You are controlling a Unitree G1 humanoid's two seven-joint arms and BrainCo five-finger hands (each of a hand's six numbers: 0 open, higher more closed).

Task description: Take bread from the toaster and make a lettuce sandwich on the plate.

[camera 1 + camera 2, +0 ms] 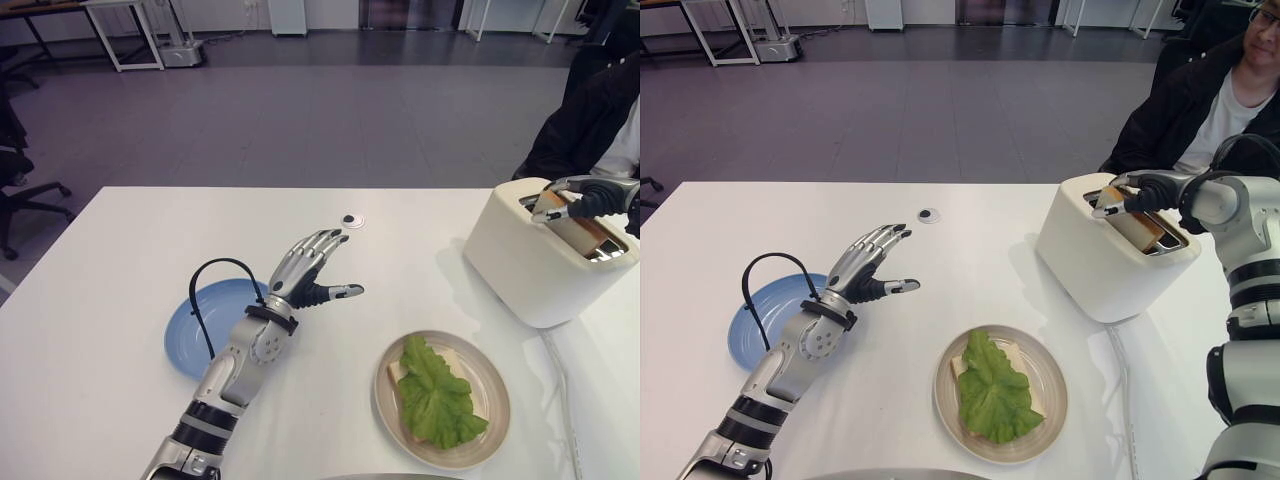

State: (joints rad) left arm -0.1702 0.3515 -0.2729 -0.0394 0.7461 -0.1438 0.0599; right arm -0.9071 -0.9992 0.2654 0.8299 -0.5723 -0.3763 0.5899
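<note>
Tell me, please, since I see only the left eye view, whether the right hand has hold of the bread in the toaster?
Observer: Yes; the right hand is closed on the top edge of the bread slice, which leans in the toaster slot.
Operator: Where does that arm come in from?
Observer: From the right; its forearm lies roughly level past the toaster's right end.

Cream toaster (530, 265), green lettuce (435, 395), beige plate (492, 378), pale blue plate (200, 330), white table (100, 300)
</note>
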